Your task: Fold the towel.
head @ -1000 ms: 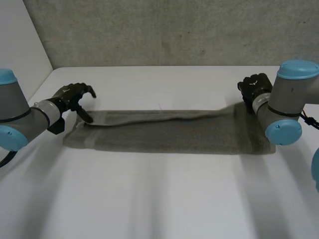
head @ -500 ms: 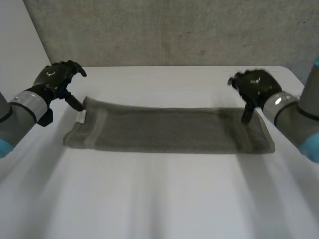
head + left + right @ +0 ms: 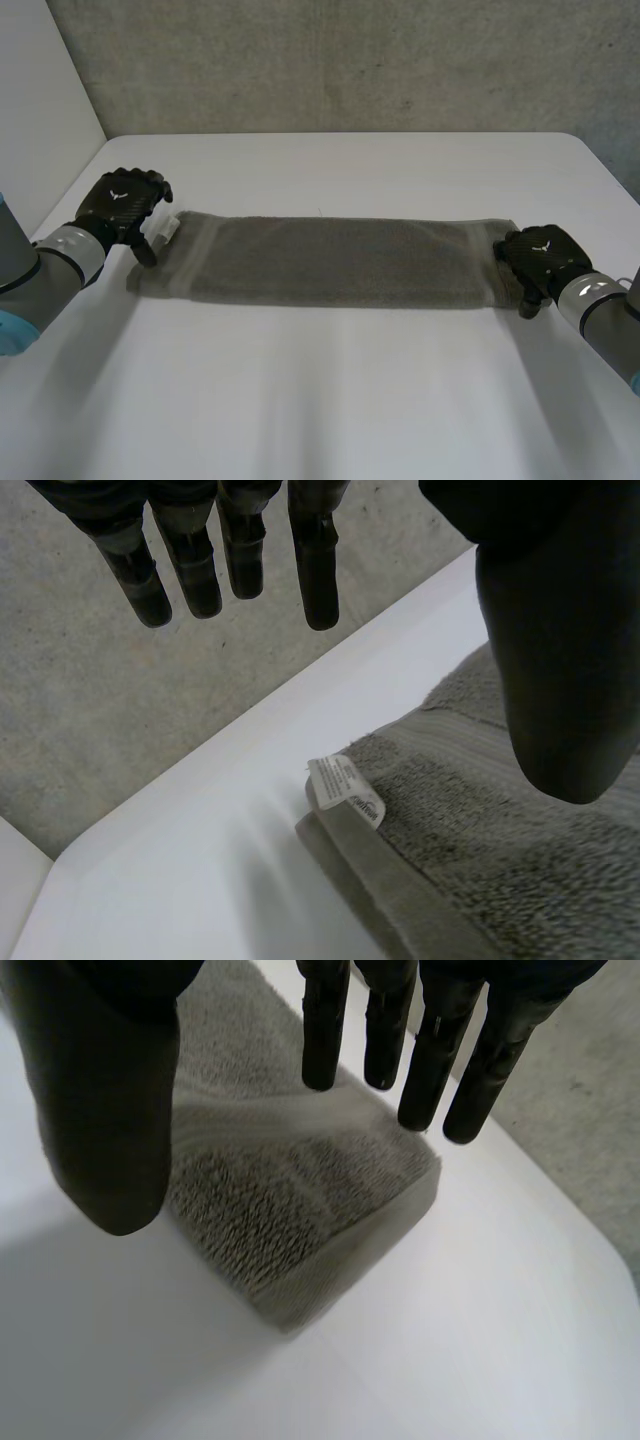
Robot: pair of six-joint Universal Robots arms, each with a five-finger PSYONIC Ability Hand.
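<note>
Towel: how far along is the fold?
Done: the towel lies as a long strip and looks doubled at its ends. In hand: left hand and right hand are open, one at each short end, gripping nothing. To do: grasp, fold end to end.

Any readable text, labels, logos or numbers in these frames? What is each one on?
White sewn-in tag at the corner of the towel, by the left hand: it carries dark print, partly readable as 'amazon'.
White emblem on the back of the left hand and of the right hand: a mark, with no legible letters.
Nothing else carries text or numbers.
</note>
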